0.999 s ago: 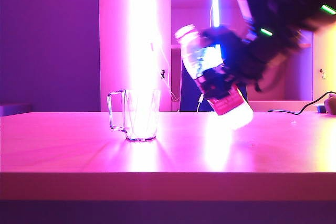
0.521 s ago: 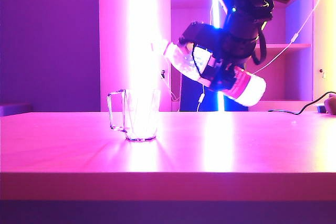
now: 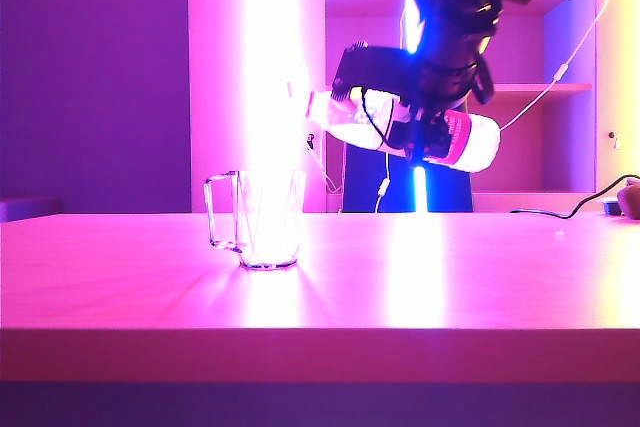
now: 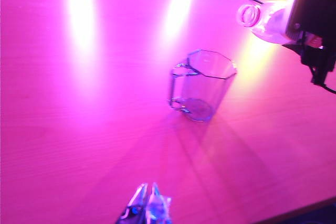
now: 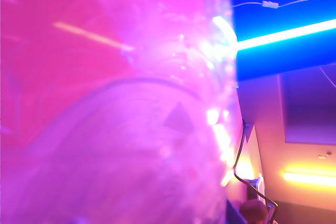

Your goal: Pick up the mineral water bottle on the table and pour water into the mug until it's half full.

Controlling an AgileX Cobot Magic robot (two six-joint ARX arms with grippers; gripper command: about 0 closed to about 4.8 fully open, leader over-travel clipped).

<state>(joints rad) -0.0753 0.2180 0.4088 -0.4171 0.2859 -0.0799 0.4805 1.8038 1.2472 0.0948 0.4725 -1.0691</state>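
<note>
Bottle point(image 3: 400, 132) tipped near level, clamped in the right gripper point(image 3: 415, 127) at one o'clock above the mug point(image 3: 268, 219) on the table point(image 3: 450, 277). Left gripper point(image 4: 147, 209) hovers, fingers together. Pouring step: the mouth needs bringing over the rim.

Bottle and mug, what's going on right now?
Right gripper shut on bottle, tipped nearly level above table, mouth toward mug. Left gripper shut, empty, hovering away from mug. Mug upright, looks empty. Nothing in the way.
</note>
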